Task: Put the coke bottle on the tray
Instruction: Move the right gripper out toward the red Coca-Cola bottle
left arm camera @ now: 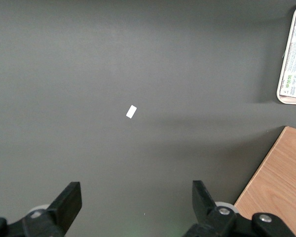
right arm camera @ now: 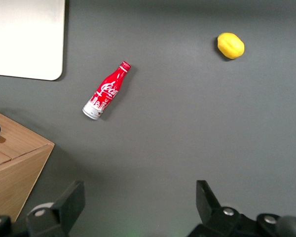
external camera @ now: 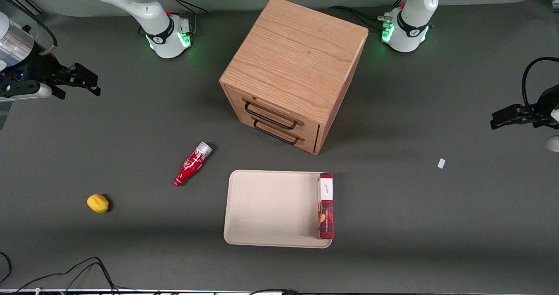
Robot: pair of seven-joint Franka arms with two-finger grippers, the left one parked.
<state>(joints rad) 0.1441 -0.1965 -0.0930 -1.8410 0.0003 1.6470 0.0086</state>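
The coke bottle (external camera: 192,163) lies on its side on the grey table beside the tray, red with white script, its silver-grey base toward the cabinet and its neck toward the front camera. It also shows in the right wrist view (right arm camera: 105,91). The beige tray (external camera: 270,207) lies in front of the cabinet, nearer the front camera; one corner of it shows in the right wrist view (right arm camera: 27,39). My gripper (external camera: 85,82) hangs high at the working arm's end of the table, well away from the bottle. It is open and empty, its fingers (right arm camera: 71,202) wide apart.
A wooden drawer cabinet (external camera: 295,68) stands at the table's middle. A flat red snack box (external camera: 326,205) lies in the tray along the rim nearest the parked arm. A yellow lemon (external camera: 98,203) lies nearer the front camera than the bottle. A small white scrap (external camera: 441,163) lies toward the parked arm's end.
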